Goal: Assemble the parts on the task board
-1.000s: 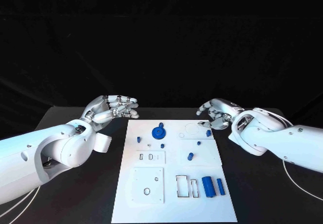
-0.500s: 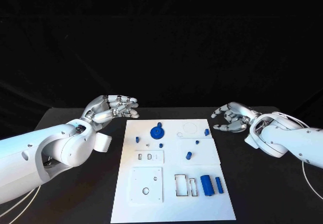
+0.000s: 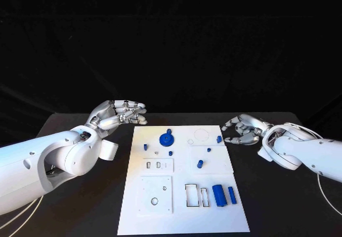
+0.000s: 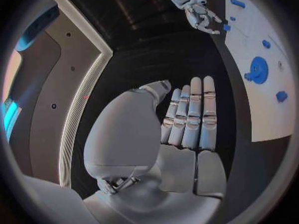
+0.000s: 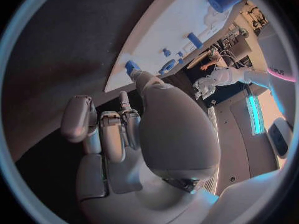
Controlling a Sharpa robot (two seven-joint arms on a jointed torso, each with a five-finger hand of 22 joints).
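I log: left hand (image 3: 117, 114) and right hand (image 3: 242, 131), fingers curled, holding nothing, flanking white board (image 3: 160, 197) with blue parts (image 3: 221, 196).

Flat rectangular white task board (image 3: 184, 197); small blue plastic parts (image 3: 224, 196), one a blue toothed gear (image 3: 167, 140); matte black table (image 3: 85, 212); silver metal hands (image 3: 117, 114).

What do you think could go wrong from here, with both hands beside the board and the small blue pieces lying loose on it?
1. The right hand hovers close to the task board's edge, near a small blue part; reaching in could knock that part or shift the board.
2. The two blue cylinders lie on their sides near the board's front edge and might roll if the board is bumped.
3. The left hand holds nothing, so nothing braces the board.
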